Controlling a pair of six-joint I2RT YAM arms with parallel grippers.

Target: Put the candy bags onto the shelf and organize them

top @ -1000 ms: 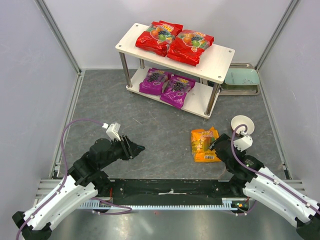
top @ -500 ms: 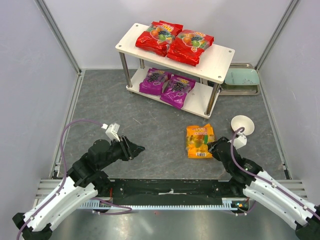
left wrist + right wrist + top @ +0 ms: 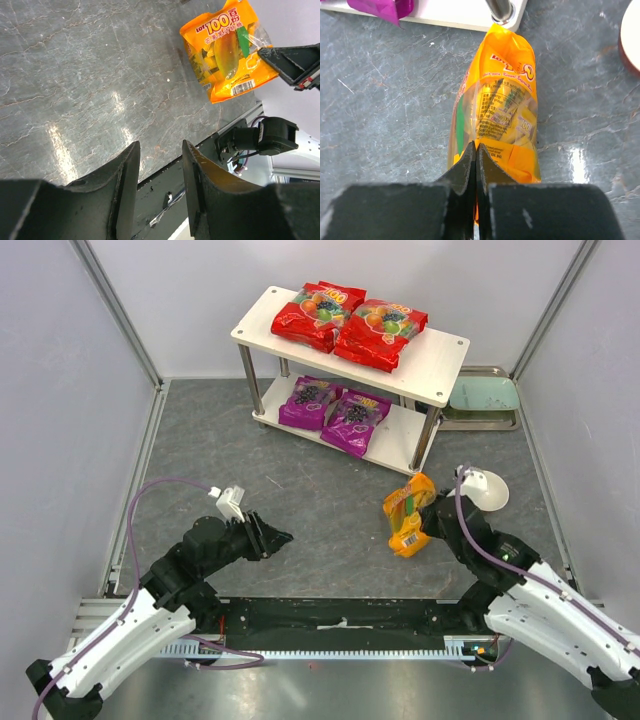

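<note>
Shelf (image 3: 437, 358): stands at the far side of the table (image 3: 220, 440), one cream board above another on metal legs. Both boards have bare room toward their right ends, which is likely where the last bag belongs.

Green tray (image 3: 480, 400): on the table just right of the shelf, partly behind it and out of the way of the front approach.

Red bags (image 3: 318, 312): two of them lie flat, side by side and touching, on the top board. They are grouped by colour, so this tier looks finished.

Purple bags (image 3: 312, 402): two lie flat, side by side, on the lower board, sorted the same way.

Orange bag (image 3: 408, 515): the only bag not shelved. It is raised on edge near the shelf's front right leg and pinched at one long side edge so it can be carried. I cannot tell whether its low end touches the table.

White dish (image 3: 485, 488): sits just beside the right arm — a snag risk in my judgement.

Right claw (image 3: 475, 150): clamped tight on the orange bag's seam, fingers nearly meeting.

Left claw (image 3: 160, 150): fingers narrowly apart and holding nothing, low over bare table well apart from the bag — idle, presumably leaving room.
</note>
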